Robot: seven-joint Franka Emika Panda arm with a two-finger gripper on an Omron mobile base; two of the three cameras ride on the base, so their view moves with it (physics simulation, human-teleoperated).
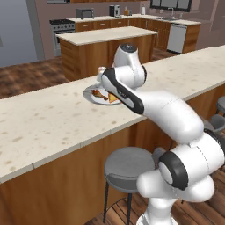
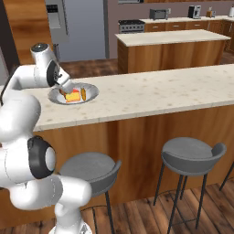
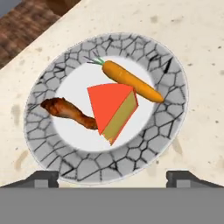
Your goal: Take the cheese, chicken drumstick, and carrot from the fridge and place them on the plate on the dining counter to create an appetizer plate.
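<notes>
The open hand (image 3: 112,177) hovers empty above the plate (image 3: 170,78) holding cheese (image 3: 111,109), carrot (image 3: 131,81) and chicken drumstick (image 3: 68,112).

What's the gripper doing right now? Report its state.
Gripper: open, holding nothing, above the plate with the cheese, carrot and chicken drumstick.

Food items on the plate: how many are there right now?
3, all lying on the plate on the dining counter: the cheese in the middle, the carrot touching one side of it, the chicken drumstick touching the opposite side. None looks hidden.
</notes>
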